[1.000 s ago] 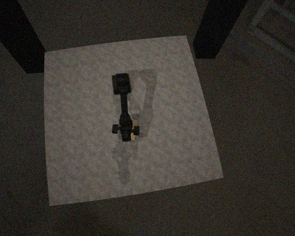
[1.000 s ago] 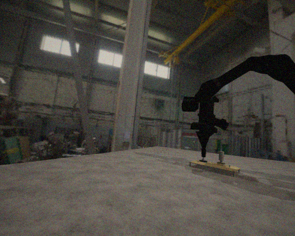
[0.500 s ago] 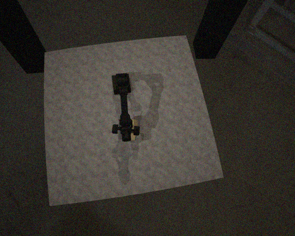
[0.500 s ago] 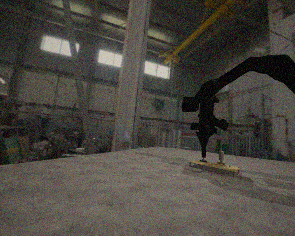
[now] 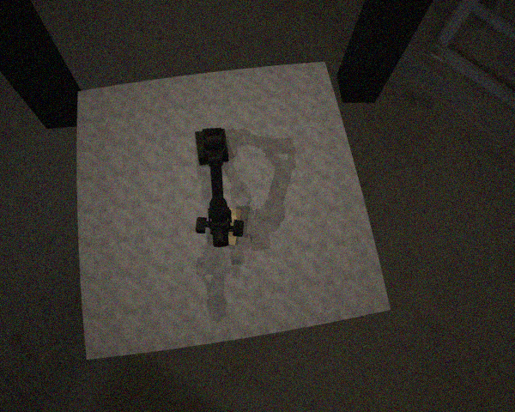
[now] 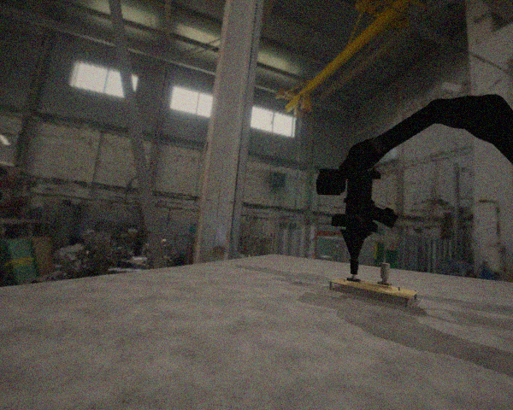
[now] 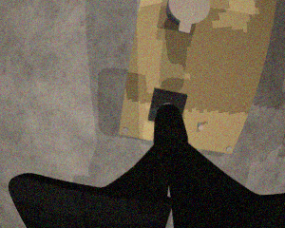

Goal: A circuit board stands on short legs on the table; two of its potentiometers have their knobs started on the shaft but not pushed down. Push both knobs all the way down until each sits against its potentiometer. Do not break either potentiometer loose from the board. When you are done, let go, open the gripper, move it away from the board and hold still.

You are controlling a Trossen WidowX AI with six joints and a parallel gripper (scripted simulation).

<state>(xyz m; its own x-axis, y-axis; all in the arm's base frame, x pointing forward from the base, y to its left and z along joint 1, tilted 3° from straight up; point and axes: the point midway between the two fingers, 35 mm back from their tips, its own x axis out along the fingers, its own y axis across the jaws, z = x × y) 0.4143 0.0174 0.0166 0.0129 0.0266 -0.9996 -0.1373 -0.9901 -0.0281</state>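
Observation:
A tan circuit board [image 6: 380, 289] [image 7: 232, 64] [image 5: 236, 215] stands on short legs on the table. My gripper [image 6: 353, 272] [image 7: 169, 142] is shut, with nothing between the fingers. Its closed tips press straight down on the near knob, which is hidden under them above its dark potentiometer body [image 7: 168, 97]. In the exterior view that knob [image 6: 352, 278] sits low against the board. The second knob [image 6: 384, 269] [image 7: 188, 6], grey and round, stands taller on its shaft farther along the board. In the top view the arm covers most of the board.
The arm's base [image 5: 211, 145] stands on the pale table top [image 5: 137, 221] behind the board. Dark posts [image 5: 372, 48] rise behind the table's far corners.

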